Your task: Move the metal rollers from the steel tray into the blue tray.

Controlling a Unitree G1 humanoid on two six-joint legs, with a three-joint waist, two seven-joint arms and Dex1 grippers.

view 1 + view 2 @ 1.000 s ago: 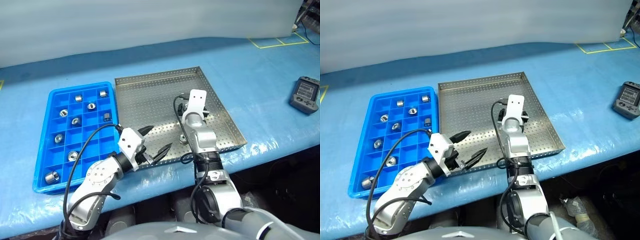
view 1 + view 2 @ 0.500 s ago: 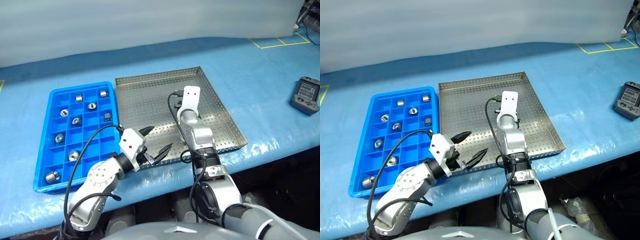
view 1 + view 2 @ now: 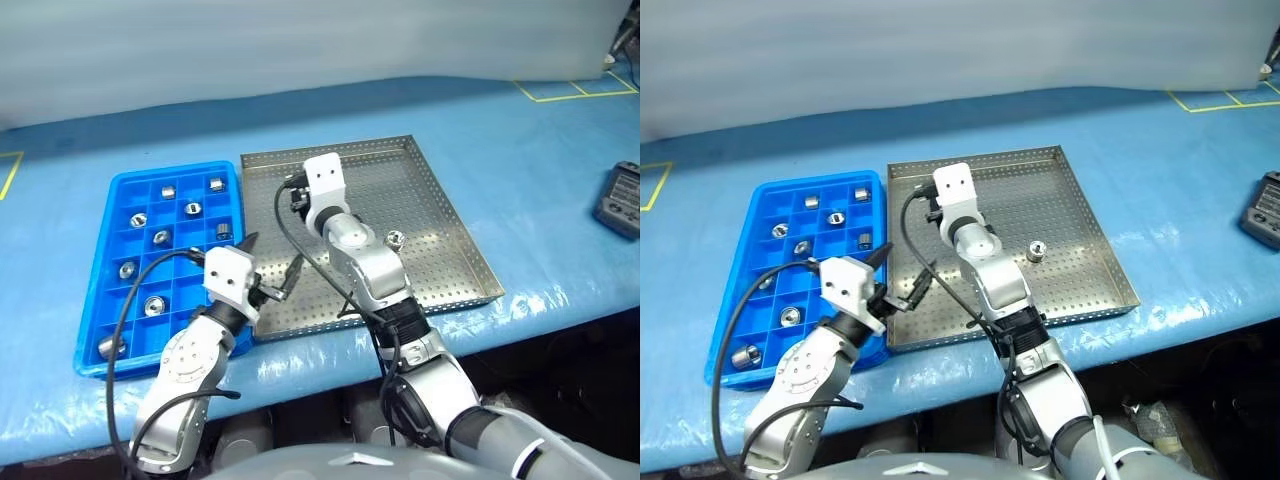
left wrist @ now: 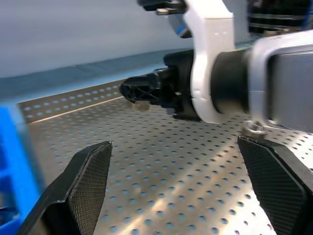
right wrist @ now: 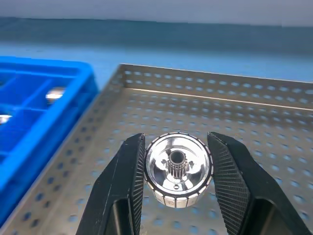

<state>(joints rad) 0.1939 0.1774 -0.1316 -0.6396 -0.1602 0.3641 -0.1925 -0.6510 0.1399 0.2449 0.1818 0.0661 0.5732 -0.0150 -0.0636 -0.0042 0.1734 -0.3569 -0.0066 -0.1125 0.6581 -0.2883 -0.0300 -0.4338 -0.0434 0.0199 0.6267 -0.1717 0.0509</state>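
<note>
The steel tray (image 3: 440,250) lies in the middle of the blue table, with the blue tray (image 3: 100,290) touching its left side. My right gripper (image 5: 178,171) is shut on a metal roller (image 5: 178,169) and hovers over the steel tray's left part, close to the blue tray (image 5: 44,112). One more roller (image 3: 394,238) rests on the steel tray (image 5: 234,107), right of that arm. Several rollers, such as one (image 3: 153,305), sit in the blue tray's compartments. My left gripper (image 3: 268,268) stands open and empty over the steel tray's front left corner.
A dark handheld device (image 3: 624,200) lies at the table's right edge. Yellow tape marks (image 3: 575,88) are at the far right corner. The right arm (image 4: 220,73) crosses just ahead of the left gripper. The table's front edge runs just below both trays.
My right gripper has shut on a roller, then lifted and swung left across the steel tray toward the blue tray. The left gripper shifted left, staying open.
</note>
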